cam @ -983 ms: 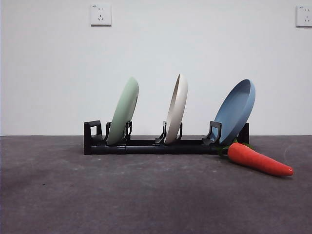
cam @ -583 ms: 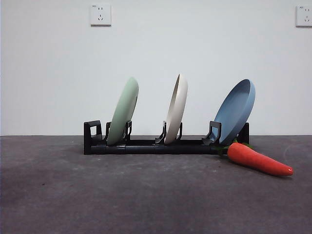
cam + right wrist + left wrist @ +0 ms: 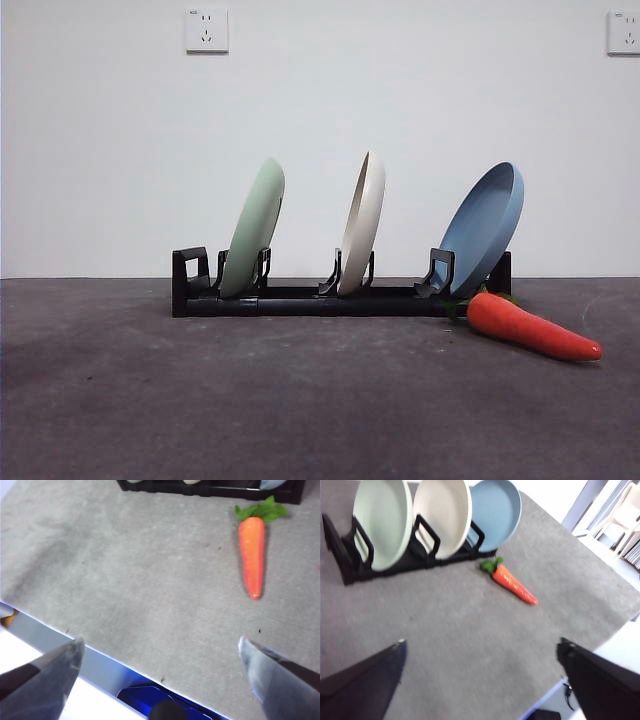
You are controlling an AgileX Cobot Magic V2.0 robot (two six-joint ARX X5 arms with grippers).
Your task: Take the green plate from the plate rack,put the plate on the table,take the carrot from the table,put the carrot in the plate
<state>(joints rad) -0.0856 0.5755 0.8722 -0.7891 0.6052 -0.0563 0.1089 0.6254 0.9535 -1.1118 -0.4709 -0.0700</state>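
Dark grey counter (image 3: pixel 300 400) runs back to a white wall, carrying the plate rack (image 3: pixel 330 297) along its far side. Green plate (image 3: pixel 253 228) stands tilted in the rack's left slot, a cream plate (image 3: pixel 363 222) mid-rack, a blue plate (image 3: pixel 485 228) at right. Carrot (image 3: pixel 530 327) lies on the counter just beside the rack's right end. Left tool (image 3: pixel 480 652) and right tool (image 3: pixel 160 650) hang wide open, empty, above the near counter.

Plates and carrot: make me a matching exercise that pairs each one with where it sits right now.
Things:
1. green plate
2. cream plate
3. blue plate
4. carrot

Places:
A. middle slot of the rack
B. flat on the table, leaves toward the rack
C. end slot beside the rack's raised block
D. end slot nearest the carrot

Pairs: 1-C, 2-A, 3-D, 4-B
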